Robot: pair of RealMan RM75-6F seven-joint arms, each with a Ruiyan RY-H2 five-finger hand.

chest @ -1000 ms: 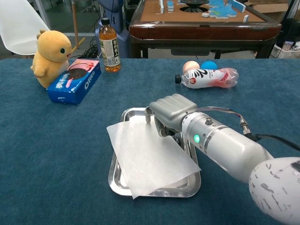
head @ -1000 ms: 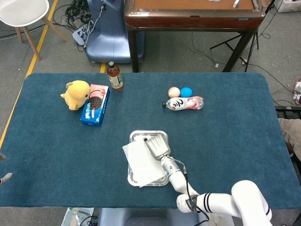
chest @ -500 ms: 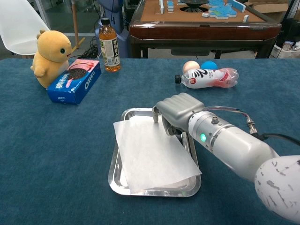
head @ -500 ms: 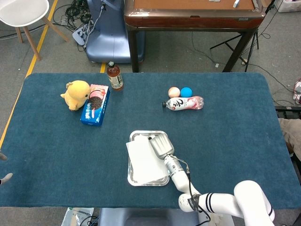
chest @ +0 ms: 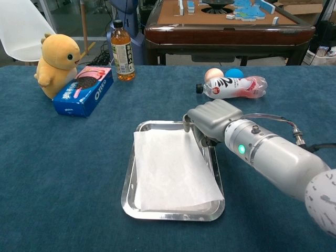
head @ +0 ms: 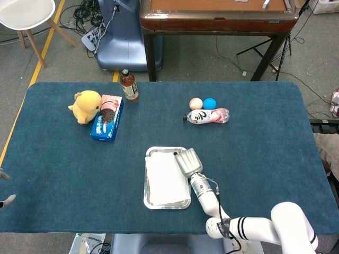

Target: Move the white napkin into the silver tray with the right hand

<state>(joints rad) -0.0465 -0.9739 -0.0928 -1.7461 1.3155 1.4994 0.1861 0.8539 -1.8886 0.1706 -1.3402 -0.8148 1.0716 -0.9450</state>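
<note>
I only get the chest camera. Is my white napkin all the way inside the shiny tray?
Observer: From above, the white paper napkin lies mostly inside the rim of the silver metal tray, with bare metal showing at the far end.
Operator: Is my hand off it?
Observer: The right hand straddles the tray's right rim at the far corner. Whether it grips the napkin is hidden.
Operator: Is the tray about to fall off?
Observer: No, blue cloth shows between it and the near edge of the table.
</note>
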